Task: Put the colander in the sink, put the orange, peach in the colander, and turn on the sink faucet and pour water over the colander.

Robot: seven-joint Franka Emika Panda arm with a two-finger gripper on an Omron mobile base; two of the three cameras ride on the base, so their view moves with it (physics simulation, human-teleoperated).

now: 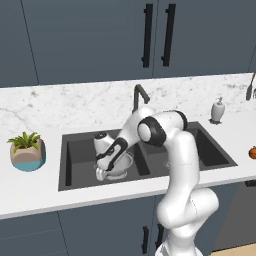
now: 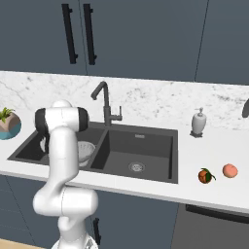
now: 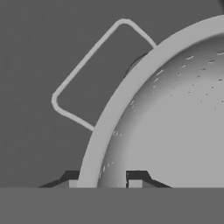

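From the left base view the arm bends over the counter edge and reaches down into the left basin of the sink [image 1: 75,165], with the gripper [image 1: 102,172] low at the near left rim of the colander [image 1: 121,167], which is still above that basin's floor. The faucet [image 1: 139,96] stands behind the divider, a dispenser [image 1: 217,110] is far right on the counter, a plant [image 1: 27,151] is on the left, and the orange [image 1: 253,152] is just peeking in at the right edge. The right base view has the arm's elbow blocking the hand, but the colander's far side shows past it, and both the orange and the peach [image 2: 229,170] lie side by side on the counter right of the sink, well apart from the colander. The hand view looks straight down on the rim: one fingertip [image 3: 72,183] is outside it and the other inside, so the rim runs between them, but I can't tell if they're pinching it.
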